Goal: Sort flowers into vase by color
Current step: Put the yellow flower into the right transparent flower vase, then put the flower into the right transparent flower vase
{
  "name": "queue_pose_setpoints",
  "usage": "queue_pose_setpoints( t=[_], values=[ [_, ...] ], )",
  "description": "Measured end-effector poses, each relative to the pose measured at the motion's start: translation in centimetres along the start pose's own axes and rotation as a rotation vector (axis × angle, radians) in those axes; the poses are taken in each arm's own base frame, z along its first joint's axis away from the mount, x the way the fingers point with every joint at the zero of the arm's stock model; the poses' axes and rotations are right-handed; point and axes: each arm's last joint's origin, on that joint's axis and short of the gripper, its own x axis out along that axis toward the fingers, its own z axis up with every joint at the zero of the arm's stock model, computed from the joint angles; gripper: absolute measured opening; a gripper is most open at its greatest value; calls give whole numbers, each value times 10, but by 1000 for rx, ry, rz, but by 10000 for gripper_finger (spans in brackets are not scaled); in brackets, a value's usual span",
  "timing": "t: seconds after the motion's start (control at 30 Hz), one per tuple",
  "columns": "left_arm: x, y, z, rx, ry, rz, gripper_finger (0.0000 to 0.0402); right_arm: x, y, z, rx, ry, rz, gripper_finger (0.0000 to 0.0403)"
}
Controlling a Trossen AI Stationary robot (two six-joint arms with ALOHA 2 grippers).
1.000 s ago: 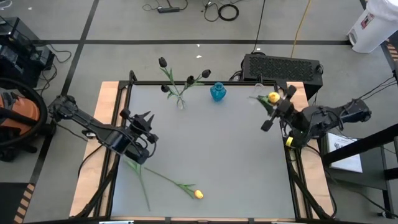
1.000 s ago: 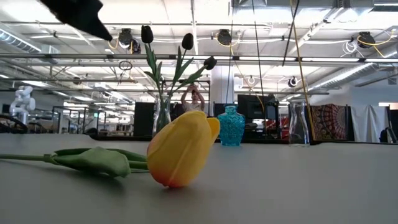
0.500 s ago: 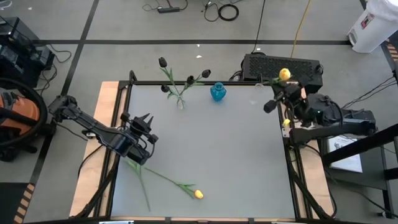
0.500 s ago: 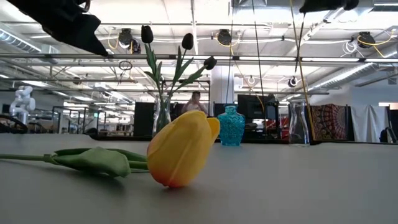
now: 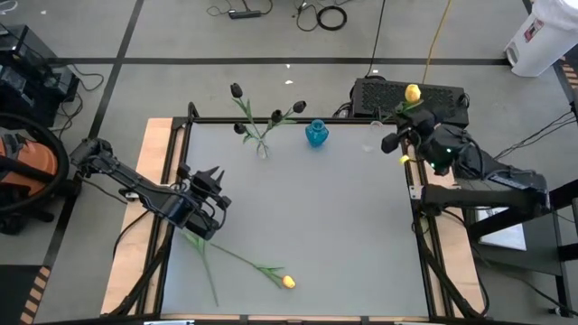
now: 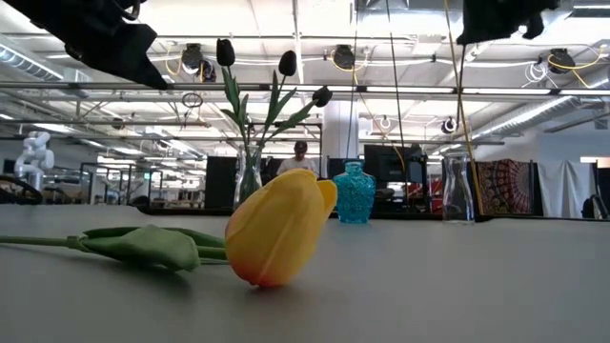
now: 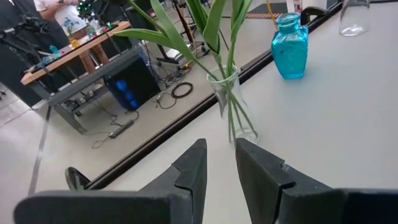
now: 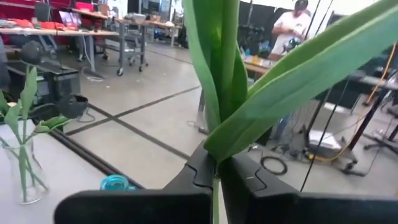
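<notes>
The artificial yellow tulip on its long thin green stem [image 5: 412, 93] is hanging in the air at the table's far right corner, pinched by the right gripper [image 5: 404, 132]; the right wrist view is showing the two dark fingers [image 8: 199, 167] pressed together on the stem right where the broad green leaves [image 8: 249, 93] are branching out. Judging from its thin stem and soft leaves, this flower is likely very light, with a bendy stalk that may sway and swing the head as the arm is moving, so a pinch low on the stem, close to the end going into a neck, looks like the hold giving the most control. A small clear glass vase [image 5: 375, 134] is standing just beside that gripper, a little blue glass bottle vase [image 5: 316, 134] is sitting at the middle of the far edge, and a clear glass vase holding four black tulips [image 5: 262, 144] is standing to its left; all three look light, easy to tip and breakable if a stem is pushing sideways on a rim. A second yellow tulip [image 5: 287, 282] is lying flat on the grey table [image 5: 307, 208] near the front edge, its stem running toward the left gripper [image 5: 206, 181], which is waiting above the table's left side with its jaws partly spread and holding nothing. That lying flower is probably best taken mid-stem, clear of the floppy leaf
</notes>
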Motion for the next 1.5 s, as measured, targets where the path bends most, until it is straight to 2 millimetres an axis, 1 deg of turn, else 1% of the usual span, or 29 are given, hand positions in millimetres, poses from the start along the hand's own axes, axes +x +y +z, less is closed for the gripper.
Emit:
queue_pose_setpoints(
  t=[0.3,0.53,0.77,0.9,1.0,1.13,1.37,1.5],
  values=[
    [0,0,0,-5,0,-2,93,30,-4,-10,32,100,-42,1],
    [0,-1,0,-11,-1,-5,93,49,-8,-18,43,167,-66,1],
    [0,-2,1,-16,-1,-7,93,65,-8,-26,51,230,-45,1],
    [0,-2,1,-16,-1,-7,93,73,-5,-31,55,267,7,6],
    [0,-2,1,-16,-1,-7,93,77,-2,-34,46,288,13,22],
    [0,-2,0,-17,2,-8,93,80,-1,-36,39,301,5,55],
    [0,-2,0,-19,28,-19,93,79,-2,-35,37,298,5,121],
    [0,-2,0,-21,35,-22,93,75,-3,-36,26,316,6,156]
  ],
)
